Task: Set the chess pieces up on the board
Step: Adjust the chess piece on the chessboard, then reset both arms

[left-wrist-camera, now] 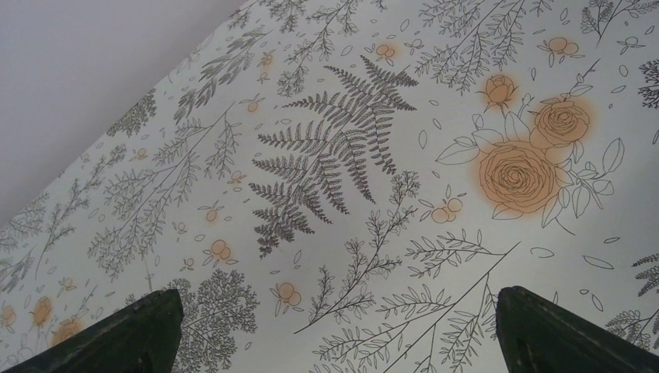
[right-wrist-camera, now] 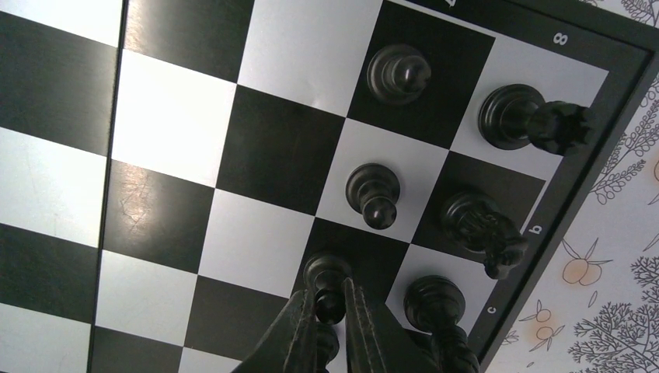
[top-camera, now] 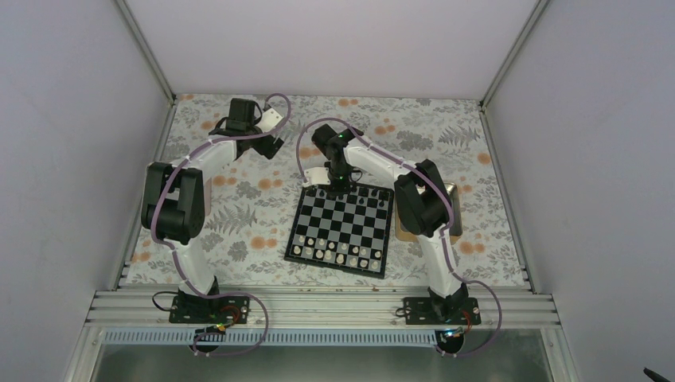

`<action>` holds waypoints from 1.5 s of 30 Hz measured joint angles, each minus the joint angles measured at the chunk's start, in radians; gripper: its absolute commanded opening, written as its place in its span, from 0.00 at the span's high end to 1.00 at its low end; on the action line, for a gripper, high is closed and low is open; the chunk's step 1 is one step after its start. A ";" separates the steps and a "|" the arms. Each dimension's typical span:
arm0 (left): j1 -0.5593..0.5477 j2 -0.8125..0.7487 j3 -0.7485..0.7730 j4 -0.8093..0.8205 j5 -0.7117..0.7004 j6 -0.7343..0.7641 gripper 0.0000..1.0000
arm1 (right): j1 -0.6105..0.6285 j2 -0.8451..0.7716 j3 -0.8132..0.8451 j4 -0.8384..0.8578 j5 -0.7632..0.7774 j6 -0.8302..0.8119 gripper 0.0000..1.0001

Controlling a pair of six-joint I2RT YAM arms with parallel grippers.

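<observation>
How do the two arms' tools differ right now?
The left tool is spread wide with nothing in it; the right tool pinches a black pawn. The left tool hangs over the flowered tablecloth, away from the board; the right tool is over the board's far rows. Both are dark and two-fingered.

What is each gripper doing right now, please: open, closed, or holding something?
Left gripper: open, holding nothing.
Right gripper: closed on a small glossy black pawn on the black-and-white chequered chessboard.
</observation>
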 measured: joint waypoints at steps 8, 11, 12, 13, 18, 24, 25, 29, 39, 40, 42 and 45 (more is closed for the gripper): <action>0.000 0.000 0.000 0.000 0.008 0.000 0.00 | 0.000 0.000 0.000 0.000 0.000 0.000 0.76; 0.001 0.000 0.000 0.000 0.008 0.000 0.00 | 0.000 0.000 0.000 0.000 -0.002 0.000 0.76; 0.002 0.000 0.000 0.000 0.008 0.000 0.00 | 0.000 0.000 0.000 0.000 -0.002 0.000 0.75; 0.002 0.000 0.000 0.000 0.008 0.000 0.00 | 0.000 0.000 0.000 0.000 -0.002 0.000 0.75; 0.006 0.000 -0.005 0.000 0.009 0.000 0.00 | 0.000 -0.003 0.000 0.000 0.000 0.000 0.75; 0.006 -0.004 -0.005 0.000 0.012 -0.003 0.00 | 0.000 -0.061 0.011 -0.030 -0.001 0.000 0.67; 0.006 -0.004 -0.005 0.000 0.012 -0.005 0.00 | -0.001 -0.082 0.017 -0.037 -0.003 0.000 0.62; 0.006 -0.004 -0.003 -0.007 0.012 -0.012 0.00 | -0.012 -0.194 0.051 -0.066 -0.009 0.004 0.01; 0.011 -0.004 0.027 -0.022 0.006 -0.058 0.00 | -0.224 -0.520 -0.216 0.169 0.111 0.039 0.00; 0.011 -0.004 0.027 -0.022 0.003 -0.062 0.00 | -0.272 -0.535 -0.256 0.219 0.115 0.043 0.00; 0.011 -0.004 0.027 -0.019 -0.010 -0.075 0.00 | -0.379 -0.566 -0.339 0.318 0.115 0.061 0.00; 0.012 -0.004 0.027 0.002 -0.045 -0.089 0.00 | -0.521 -0.591 -0.383 0.414 0.098 0.100 0.00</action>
